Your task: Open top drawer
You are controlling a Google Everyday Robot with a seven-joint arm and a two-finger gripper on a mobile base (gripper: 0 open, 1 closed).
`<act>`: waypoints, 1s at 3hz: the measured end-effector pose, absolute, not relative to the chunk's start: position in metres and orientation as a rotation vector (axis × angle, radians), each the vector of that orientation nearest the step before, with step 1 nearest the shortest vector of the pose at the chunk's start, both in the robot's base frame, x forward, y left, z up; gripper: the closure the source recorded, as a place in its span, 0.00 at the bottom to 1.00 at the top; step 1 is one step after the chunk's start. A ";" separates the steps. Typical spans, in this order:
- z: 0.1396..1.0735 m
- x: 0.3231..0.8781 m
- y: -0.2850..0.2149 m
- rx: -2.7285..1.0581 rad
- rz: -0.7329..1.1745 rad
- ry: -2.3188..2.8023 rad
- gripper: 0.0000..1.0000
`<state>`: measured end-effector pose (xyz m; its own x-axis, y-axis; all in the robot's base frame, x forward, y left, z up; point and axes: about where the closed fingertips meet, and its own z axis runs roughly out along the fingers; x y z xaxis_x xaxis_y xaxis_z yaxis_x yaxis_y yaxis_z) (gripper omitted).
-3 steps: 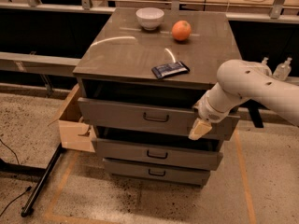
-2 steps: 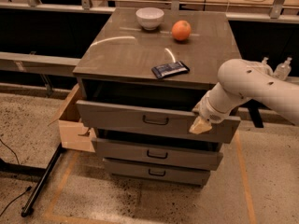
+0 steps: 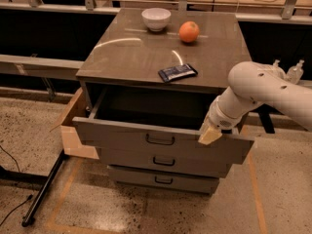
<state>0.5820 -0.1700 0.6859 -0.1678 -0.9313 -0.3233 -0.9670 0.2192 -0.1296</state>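
Observation:
The top drawer [image 3: 122,136] of the grey-brown cabinet [image 3: 126,52] stands pulled well out, and its dark inside shows. Its small dark loop handle [image 3: 160,140] is at the centre of the front panel. My gripper [image 3: 210,133], on the white arm coming in from the right, sits at the top edge of the drawer front, right of the handle. Its pale tip rests against the panel. The two shallower drawers, middle [image 3: 126,159] and bottom [image 3: 136,178], are below, the middle one partly open.
On the cabinet top are a white bowl [image 3: 156,18], an orange [image 3: 188,31] and a dark packet [image 3: 177,72]. An open cardboard box [image 3: 72,135] stands against the cabinet's left side. A black pole [image 3: 44,189] lies on the floor at left. Benches run behind.
The top drawer has slid out toward the camera, from slightly open to well open. My gripper has barely moved.

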 end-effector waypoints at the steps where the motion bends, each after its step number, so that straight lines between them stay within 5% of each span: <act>1: 0.686 0.582 -0.170 -1.770 0.150 2.167 0.64; 3: 0.754 0.572 -0.180 -1.701 0.105 2.224 0.17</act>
<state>0.5716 -0.1804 0.7538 -0.2269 -0.9239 -0.3082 -0.9487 0.2812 -0.1444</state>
